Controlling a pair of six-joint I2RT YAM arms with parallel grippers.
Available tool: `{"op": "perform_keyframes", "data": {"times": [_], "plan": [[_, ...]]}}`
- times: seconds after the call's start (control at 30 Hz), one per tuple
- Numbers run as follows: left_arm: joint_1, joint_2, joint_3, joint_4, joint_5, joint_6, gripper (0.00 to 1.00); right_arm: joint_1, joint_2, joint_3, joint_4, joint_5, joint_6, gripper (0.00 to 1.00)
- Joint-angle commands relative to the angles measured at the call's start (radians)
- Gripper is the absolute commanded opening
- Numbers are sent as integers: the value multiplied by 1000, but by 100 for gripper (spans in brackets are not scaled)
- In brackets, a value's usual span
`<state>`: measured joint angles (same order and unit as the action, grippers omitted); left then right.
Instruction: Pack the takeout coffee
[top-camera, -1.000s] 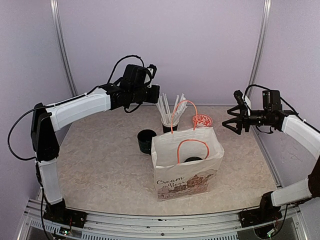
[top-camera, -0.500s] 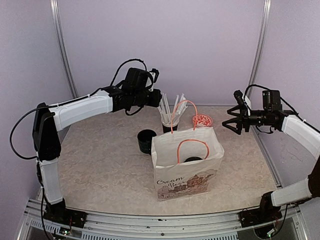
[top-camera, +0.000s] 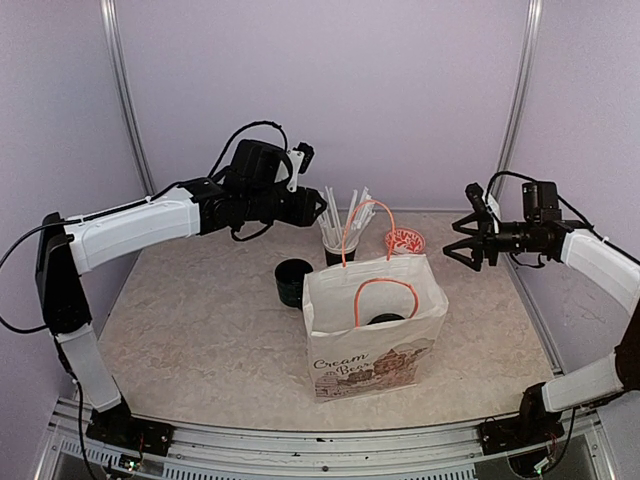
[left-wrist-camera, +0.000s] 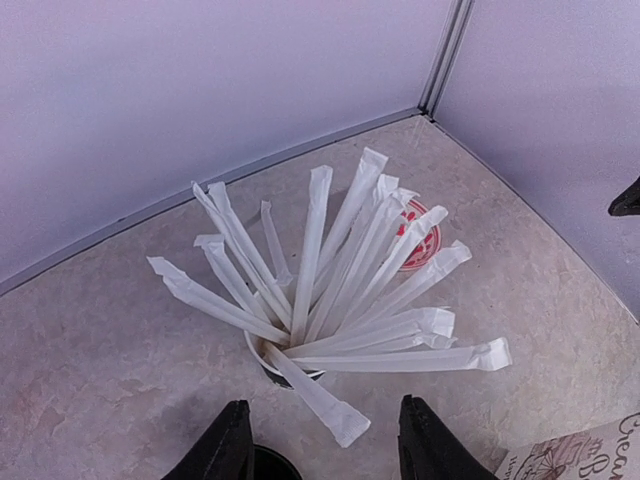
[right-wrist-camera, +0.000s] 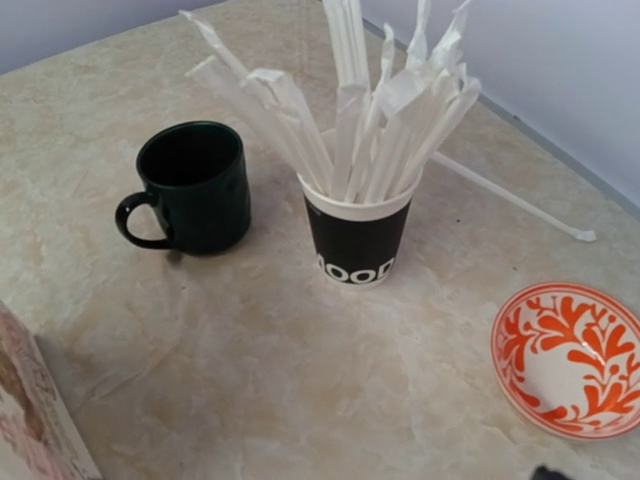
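The only sign of the takeout coffee is a round black lid (top-camera: 387, 320) low inside the paper bag (top-camera: 375, 345). No white cup shows on the table, and I cannot tell whether both are in there. The bag stands below the left claw (left-wrist-camera: 328, 445), toward the arm bases. That claw hangs with its fingers apart and nothing between them. Ahead of it, to its right, the straws (left-wrist-camera: 330, 270) fan out of their black cup (right-wrist-camera: 360, 240). The right claw (top-camera: 468, 241), fingers spread and empty, hovers well to the bag's right.

Judging from this, a reach forward could catch several straws at once. A finger could also shove the light cup over against the bag or the mug (right-wrist-camera: 195, 185).
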<state>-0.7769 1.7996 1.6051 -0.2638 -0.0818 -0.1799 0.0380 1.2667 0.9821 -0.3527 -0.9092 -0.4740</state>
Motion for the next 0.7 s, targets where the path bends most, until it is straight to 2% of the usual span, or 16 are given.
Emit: {"op": "perform_keyframes", "data": {"times": [0.0, 0.3, 0.47, 0.67], "plan": [[-19, -12, 6, -20, 10, 43, 50, 2, 15, 5, -21, -25, -12, 90], [-21, 81, 71, -39, 4, 69, 37, 3, 17, 9, -29, -20, -14, 90], [-16, 105, 101, -56, 2, 80, 17, 3, 24, 9, -27, -17, -17, 90], [-12, 118, 128, -69, 5, 82, 1, 3, 28, 8, -28, -13, -21, 89]]}}
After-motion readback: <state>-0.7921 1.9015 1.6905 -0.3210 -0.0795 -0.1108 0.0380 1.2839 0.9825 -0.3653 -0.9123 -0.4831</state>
